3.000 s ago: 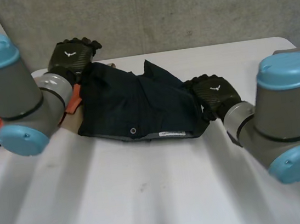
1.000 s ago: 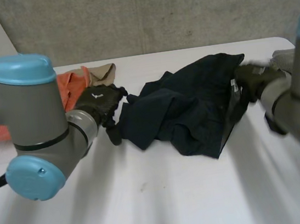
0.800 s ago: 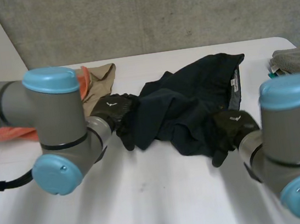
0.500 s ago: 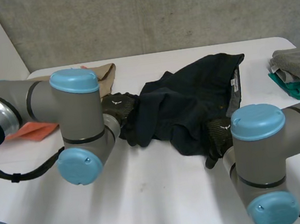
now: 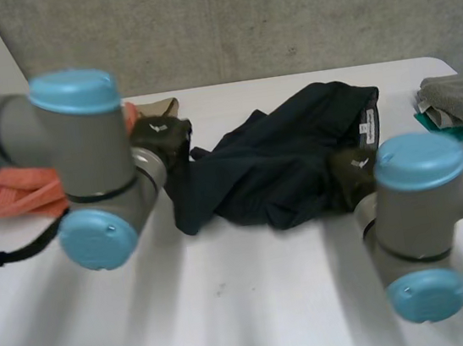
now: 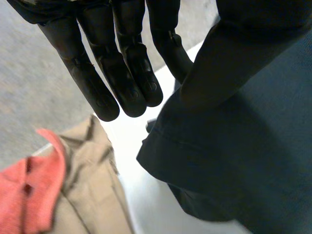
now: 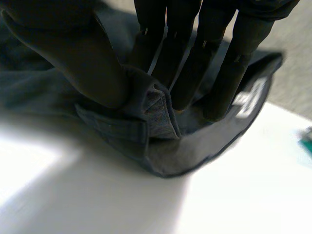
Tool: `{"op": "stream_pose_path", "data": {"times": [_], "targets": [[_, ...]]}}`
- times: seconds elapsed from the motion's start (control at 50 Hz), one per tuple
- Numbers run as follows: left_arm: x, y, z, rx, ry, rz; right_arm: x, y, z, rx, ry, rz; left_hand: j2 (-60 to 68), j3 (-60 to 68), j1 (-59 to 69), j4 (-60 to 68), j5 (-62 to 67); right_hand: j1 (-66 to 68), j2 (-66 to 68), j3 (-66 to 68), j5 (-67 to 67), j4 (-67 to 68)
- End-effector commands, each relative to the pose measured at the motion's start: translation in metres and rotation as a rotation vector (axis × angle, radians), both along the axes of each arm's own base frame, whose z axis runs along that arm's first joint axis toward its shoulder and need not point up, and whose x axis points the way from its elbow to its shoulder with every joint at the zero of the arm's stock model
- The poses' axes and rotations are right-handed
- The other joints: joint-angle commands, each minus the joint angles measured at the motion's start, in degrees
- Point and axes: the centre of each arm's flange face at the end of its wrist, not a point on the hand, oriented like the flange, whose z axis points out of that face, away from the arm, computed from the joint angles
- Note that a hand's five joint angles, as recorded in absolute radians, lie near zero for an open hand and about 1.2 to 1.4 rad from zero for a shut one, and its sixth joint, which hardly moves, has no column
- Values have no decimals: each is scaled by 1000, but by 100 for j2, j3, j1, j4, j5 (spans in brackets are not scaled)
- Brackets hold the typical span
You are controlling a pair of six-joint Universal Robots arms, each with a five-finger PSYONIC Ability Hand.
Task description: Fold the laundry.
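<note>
Head view | white table point(image 5: 258, 306), concrete wall point(image 5: 237, 19) | right hand point(image 5: 352, 167) pinches garment point(image 5: 273, 167) | left hand point(image 5: 161, 135) unclear

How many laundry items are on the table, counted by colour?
Navy garment: 1
Orange cloth: 1
Tan cloth: 1
Grey cloth: 1
Teal cloth: 1
Total: 5

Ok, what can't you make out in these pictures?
- Whether the left hand grips the dark garment: left wrist view, the garment covers its far side.
- Right hand: head view, mostly behind its own arm.
- Grey cloth: head view, cut off by the edge.
</note>
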Motion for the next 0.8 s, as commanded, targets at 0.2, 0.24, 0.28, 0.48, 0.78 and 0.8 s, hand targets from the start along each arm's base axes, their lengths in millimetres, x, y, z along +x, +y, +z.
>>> {"op": "stream_pose_path", "data": {"times": [0.2, 0.24, 0.28, 0.48, 0.78, 0.8], "targets": [[59, 8, 87, -145, -49, 7, -48, 4, 159, -217, 65, 175, 1183, 1209, 1586, 1154, 1220, 1727, 1296, 1256, 1306, 1186], [64, 9, 86, -129, -73, 17, -49, 6, 163, -208, 83, 187, 1183, 1209, 1586, 1154, 1220, 1727, 1296, 1256, 1306, 1186], [70, 9, 82, -102, -103, 20, -50, 6, 165, -194, 99, 202, 1183, 1209, 1586, 1154, 1220, 1727, 1296, 1256, 1306, 1186], [48, -13, 20, -17, -139, -38, -34, -9, 109, -38, 144, 248, 1183, 1209, 1586, 1154, 1220, 1727, 1296, 1256, 1306, 1186], [45, 46, 32, 28, -92, 27, -14, -41, 102, -117, 2, 56, -5729, -5703, -5326, -5758, -5692, 1727, 1296, 1256, 1306, 1186], [45, 53, 34, 31, -84, 19, -13, -42, 102, -123, 0, 53, -5678, -5652, -5276, -5707, -5642, 1727, 1296, 1256, 1306, 1186]]}}
